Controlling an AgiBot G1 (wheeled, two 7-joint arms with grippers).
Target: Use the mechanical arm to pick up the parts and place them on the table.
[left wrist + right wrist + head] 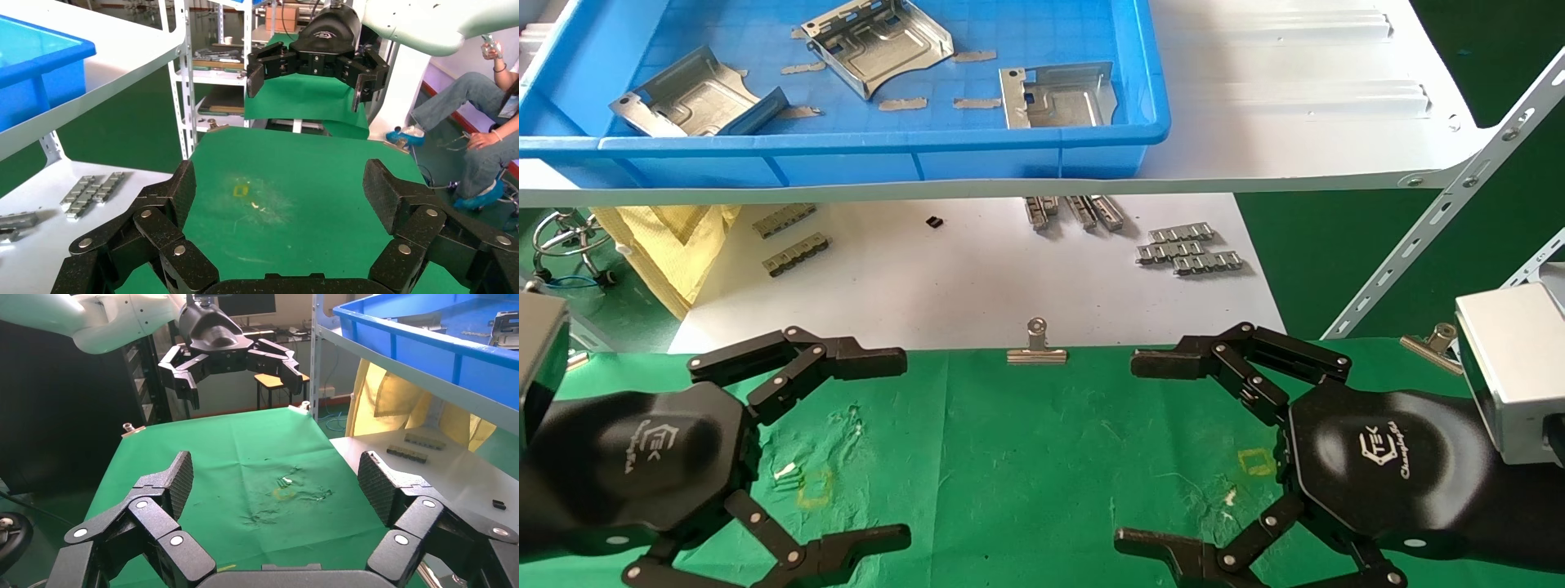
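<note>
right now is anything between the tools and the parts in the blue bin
Yes. The three parts lie inside the blue bin on the white shelf board, above and beyond the green table. Both the left tool and right tool hover open, high over the cloth, so the shelf edge and bin wall stand between.

Floor: dark green (pixel 122 131), seen beneath the shelving.
Shelving: white metal racks (pixel 183 73) with perforated uprights, holding boxes.
Seated person: in jeans (pixel 483 131), at the room's edge.
Stool: wooden (pixel 269 386), against the far wall.
Cloth: yellow (pixel 392 404), hanging under a shelf.
</note>
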